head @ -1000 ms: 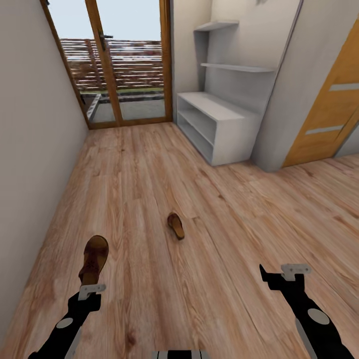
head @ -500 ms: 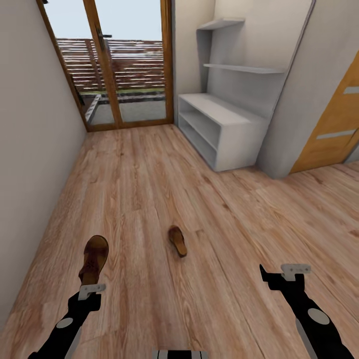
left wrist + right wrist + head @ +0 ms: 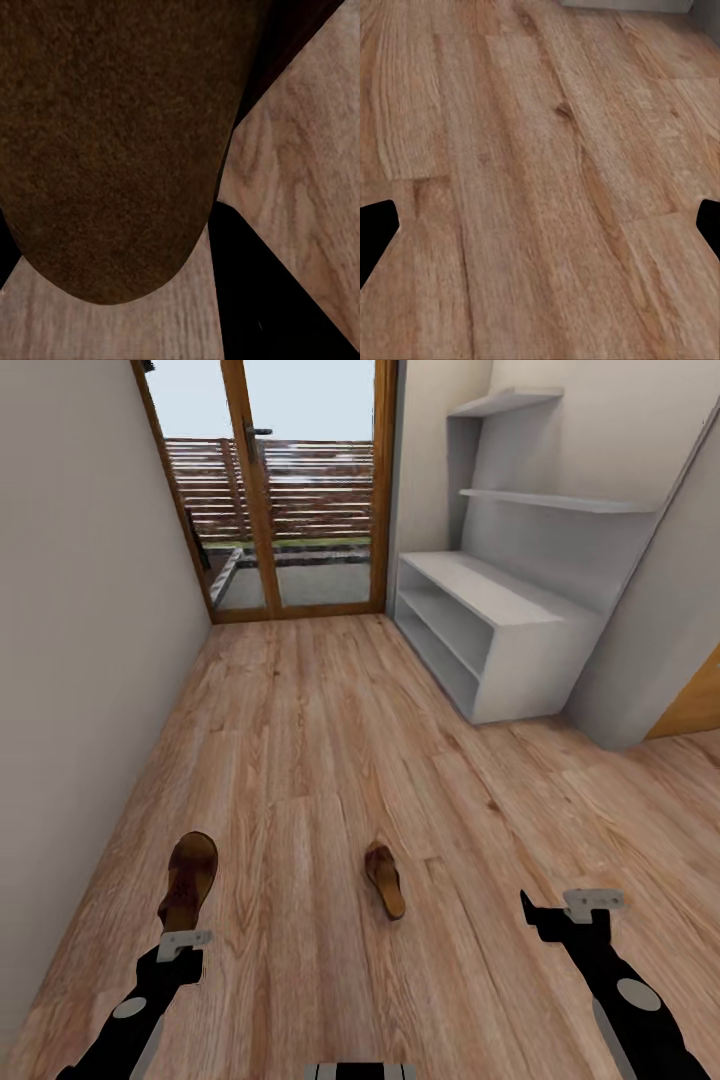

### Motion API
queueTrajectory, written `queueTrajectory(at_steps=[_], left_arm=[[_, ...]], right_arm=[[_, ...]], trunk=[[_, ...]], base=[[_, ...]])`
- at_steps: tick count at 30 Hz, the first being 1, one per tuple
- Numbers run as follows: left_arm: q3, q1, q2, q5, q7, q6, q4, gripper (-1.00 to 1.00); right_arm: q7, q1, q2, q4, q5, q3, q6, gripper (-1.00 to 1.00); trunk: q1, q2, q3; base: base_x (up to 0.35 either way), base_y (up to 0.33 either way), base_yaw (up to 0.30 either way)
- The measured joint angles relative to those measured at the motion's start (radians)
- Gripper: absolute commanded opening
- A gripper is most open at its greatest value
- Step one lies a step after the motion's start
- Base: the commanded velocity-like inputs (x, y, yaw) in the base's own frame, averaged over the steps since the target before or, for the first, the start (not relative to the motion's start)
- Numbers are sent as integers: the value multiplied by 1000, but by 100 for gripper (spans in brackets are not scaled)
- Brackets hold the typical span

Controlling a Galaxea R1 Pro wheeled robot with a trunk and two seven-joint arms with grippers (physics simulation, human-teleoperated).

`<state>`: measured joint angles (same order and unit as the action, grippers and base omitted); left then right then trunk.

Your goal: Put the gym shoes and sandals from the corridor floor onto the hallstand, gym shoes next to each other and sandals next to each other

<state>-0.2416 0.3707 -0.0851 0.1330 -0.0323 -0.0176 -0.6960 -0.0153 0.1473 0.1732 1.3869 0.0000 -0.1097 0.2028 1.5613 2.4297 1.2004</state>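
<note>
One brown sandal (image 3: 190,875) hangs above the corridor floor (image 3: 320,740), held at its near end by my left gripper (image 3: 183,940), which is shut on it. Its dark underside (image 3: 112,150) looms large in the left wrist view, beside a black finger (image 3: 255,300). The second sandal (image 3: 385,880) lies on the planks between my two arms. My right gripper (image 3: 568,913) stays open and empty over bare planks, its fingertips far apart (image 3: 540,225). The light-grey hallstand (image 3: 500,630) stands against the right wall further ahead. The gym shoes are out of view.
Two thin grey wall shelves (image 3: 555,500) hang above the hallstand. A wood-framed glass door (image 3: 290,490) closes the corridor's far end. A plain wall (image 3: 70,660) runs along the left, and a corner of an orange door (image 3: 695,710) shows at the right.
The whole picture has shifted, so the camera has moved: door and hallstand now sit further right, and the floor sandal looks nearer. Both arms keep their pose, the left still holding its sandal.
</note>
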Motion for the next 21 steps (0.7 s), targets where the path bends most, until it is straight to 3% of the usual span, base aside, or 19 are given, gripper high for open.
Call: queueTrajectory(at_steps=[10, 21], left_arm=[[0, 0, 0, 0, 0, 0, 1, -100], [1, 0, 0, 0, 0, 0, -9, -100]], right_arm=[[0, 0, 0, -1, 0, -1, 0, 100], [2, 0, -1, -4, 1, -3, 0, 100]], trunk=[[0, 0, 0], [0, 0, 0]], base=[[271, 236, 43], [145, 232, 241]])
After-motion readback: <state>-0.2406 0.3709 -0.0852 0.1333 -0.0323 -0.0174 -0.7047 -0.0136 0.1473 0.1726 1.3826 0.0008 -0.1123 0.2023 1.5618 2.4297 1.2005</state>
